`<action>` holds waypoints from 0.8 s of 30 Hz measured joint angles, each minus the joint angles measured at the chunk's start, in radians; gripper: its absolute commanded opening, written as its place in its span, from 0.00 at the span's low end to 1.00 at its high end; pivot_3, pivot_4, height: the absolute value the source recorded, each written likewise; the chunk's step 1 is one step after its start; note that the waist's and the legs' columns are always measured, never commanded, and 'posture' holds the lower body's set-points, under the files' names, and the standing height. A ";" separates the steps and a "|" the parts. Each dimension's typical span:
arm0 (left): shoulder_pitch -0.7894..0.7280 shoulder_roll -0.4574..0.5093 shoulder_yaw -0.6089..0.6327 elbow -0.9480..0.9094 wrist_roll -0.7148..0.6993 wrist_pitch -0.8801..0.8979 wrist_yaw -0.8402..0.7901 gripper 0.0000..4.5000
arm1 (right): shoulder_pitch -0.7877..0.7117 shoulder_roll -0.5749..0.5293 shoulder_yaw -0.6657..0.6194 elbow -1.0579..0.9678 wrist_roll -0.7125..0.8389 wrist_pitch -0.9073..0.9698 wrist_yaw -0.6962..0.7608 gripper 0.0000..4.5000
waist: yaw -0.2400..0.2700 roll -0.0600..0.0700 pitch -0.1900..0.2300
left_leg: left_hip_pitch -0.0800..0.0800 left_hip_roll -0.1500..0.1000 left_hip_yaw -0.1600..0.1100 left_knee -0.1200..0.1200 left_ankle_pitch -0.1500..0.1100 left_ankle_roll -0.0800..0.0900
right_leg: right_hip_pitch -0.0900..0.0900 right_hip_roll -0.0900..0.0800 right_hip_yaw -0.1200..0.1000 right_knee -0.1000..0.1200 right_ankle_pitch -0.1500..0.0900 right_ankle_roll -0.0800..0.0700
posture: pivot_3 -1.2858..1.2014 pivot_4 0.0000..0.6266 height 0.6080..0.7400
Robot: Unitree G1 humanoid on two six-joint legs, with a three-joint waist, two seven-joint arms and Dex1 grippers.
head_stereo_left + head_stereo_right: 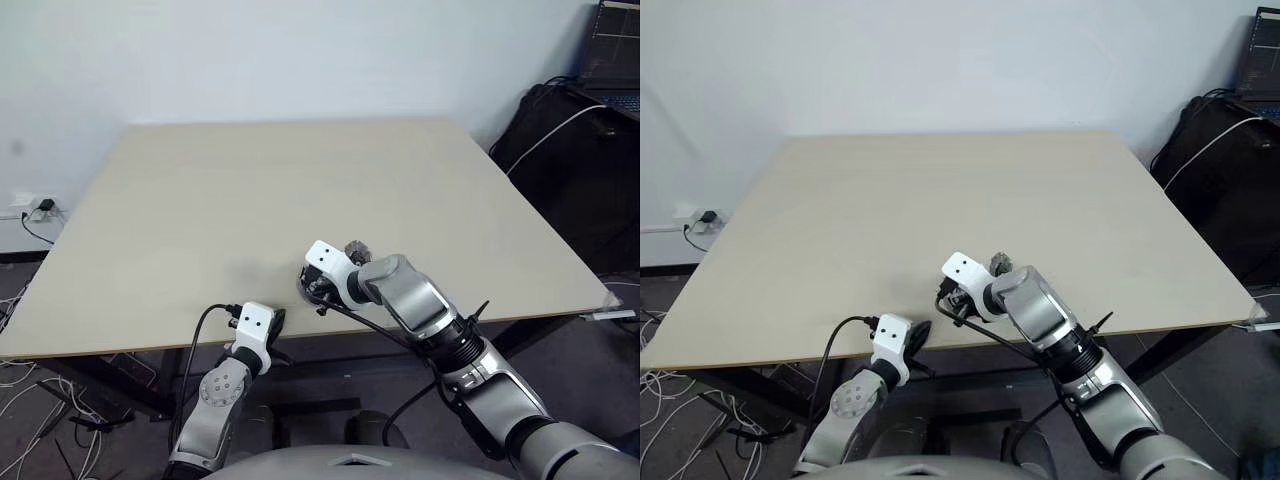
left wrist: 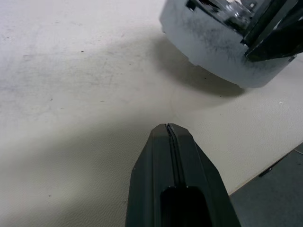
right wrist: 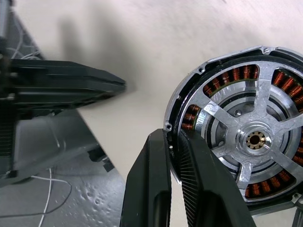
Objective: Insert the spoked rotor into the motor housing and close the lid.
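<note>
So the motor housing (image 3: 236, 127) is held tilted just over the surface (image 1: 300, 190) close to its near edge, a bit right of the middle. In the right wrist view you can look straight into it: copper-brown windings run around the inside, and the spoked rotor (image 3: 253, 137) is already sitting in there, silver spokes fanning out from a brass-looking centre hub. No cover on it, the inside is wide open.

The right gripper (image 3: 174, 156) has its fingers pinched onto the housing's rim on the left side, one finger outside the wall and the ribbed one (image 3: 199, 189) just inside it, over the windings. From the head camera that arm reaches in from the near right and angles down over the housing, so the housing itself is mostly hidden there.

The left gripper (image 2: 171, 137) is just left of that, at the near edge of the surface, fingers shut tight together with nothing between them. It points toward the housing, near it but not touching.

Off to the far right there's a black bag (image 1: 570, 160) with a white cable (image 1: 548, 132) draped over it.
</note>
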 measured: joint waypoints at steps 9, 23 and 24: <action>0.001 0.000 0.001 0.000 0.000 -0.002 0.003 0.00 | -0.018 -0.002 0.018 0.062 0.053 -0.033 -0.039 0.09 | -0.003 0.000 0.000 | 0.000 0.000 0.000 0.000 0.000 0.000 | 0.000 0.000 0.000 0.000 -0.001 0.001 | 0.52 0.00 1.00; 0.019 0.000 0.001 -0.003 -0.001 0.000 0.009 0.00 | -0.027 0.108 -0.037 -0.021 0.168 -0.064 -0.092 0.45 | -0.005 0.000 0.000 | 0.000 0.001 0.000 -0.001 0.000 -0.001 | 0.000 0.001 0.000 0.000 -0.001 0.001 | 0.52 0.00 1.00; 0.019 0.000 0.001 -0.004 -0.001 0.001 0.009 0.00 | -0.027 0.125 -0.061 -0.045 0.182 -0.065 -0.103 0.41 | -0.005 0.000 0.000 | 0.000 0.001 0.000 -0.001 0.000 -0.001 | 0.000 0.001 0.000 0.000 -0.001 0.001 | 0.52 0.00 1.00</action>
